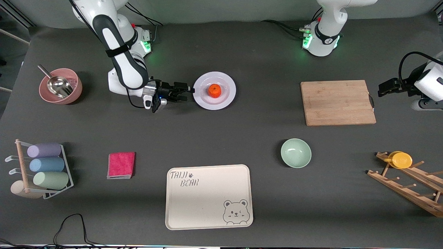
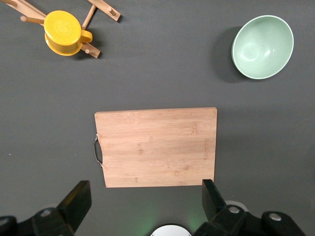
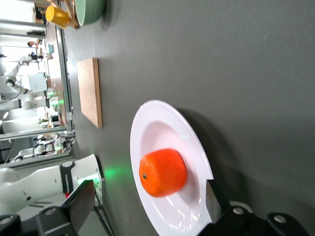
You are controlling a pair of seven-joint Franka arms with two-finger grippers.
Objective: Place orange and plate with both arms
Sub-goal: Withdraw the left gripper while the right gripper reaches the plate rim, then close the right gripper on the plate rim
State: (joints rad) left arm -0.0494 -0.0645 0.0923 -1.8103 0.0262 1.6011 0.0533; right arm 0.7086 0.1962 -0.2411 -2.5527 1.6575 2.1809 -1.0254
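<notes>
The orange (image 1: 215,90) sits in the middle of the white plate (image 1: 228,82), which lies on the table near the right arm's base. My right gripper (image 1: 189,91) is slanted downward, open, at the plate's rim on the side toward the right arm's end. In the right wrist view the orange (image 3: 162,173) and plate (image 3: 147,115) fill the space ahead of my right gripper (image 3: 147,204); one of its fingers (image 3: 215,196) overlaps the rim. My left gripper (image 1: 382,89) hangs open and empty in the air by the cutting board's handle end; its own view shows my left gripper (image 2: 145,201) holding nothing.
A wooden cutting board (image 1: 337,102) lies toward the left arm's end. A mint-green bowl (image 1: 296,153), a cream bear tray (image 1: 208,197) and a pink cloth (image 1: 121,165) are nearer the camera. A pink bowl with a scoop (image 1: 60,86), a cup rack (image 1: 45,169) and a wooden rack with a yellow cup (image 1: 401,159) stand at the ends.
</notes>
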